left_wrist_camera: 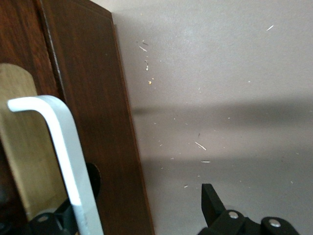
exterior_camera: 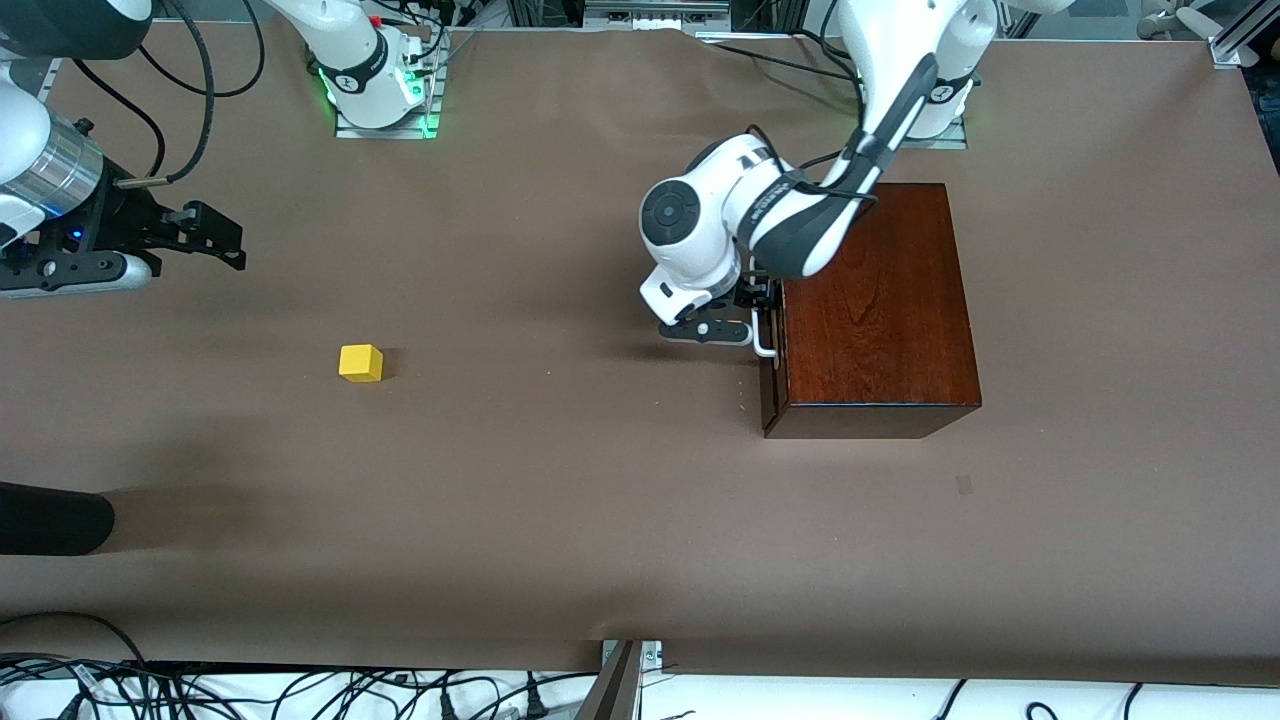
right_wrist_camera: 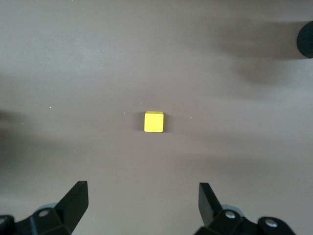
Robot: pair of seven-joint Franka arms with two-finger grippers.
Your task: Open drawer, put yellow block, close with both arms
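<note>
Our left end effector (exterior_camera: 757, 322) has its fingers spread around the drawer's (exterior_camera: 769, 375) white handle (exterior_camera: 763, 338), not yet clamped; the bar looks rigid, best gripped mid-span. Our right end effector (exterior_camera: 215, 238) hangs open above the counter (exterior_camera: 600, 500), with the block (exterior_camera: 361, 362), likely light and hard, lying toward its end.

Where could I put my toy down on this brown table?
The widest bare patch is between the small yellow cube and the dark wooden box. It is crowded at the box's drawer front, where the left hand sits at the white bar handle.

brown table cover (exterior_camera: 560, 520), cables (exterior_camera: 200, 690) along edge
</note>
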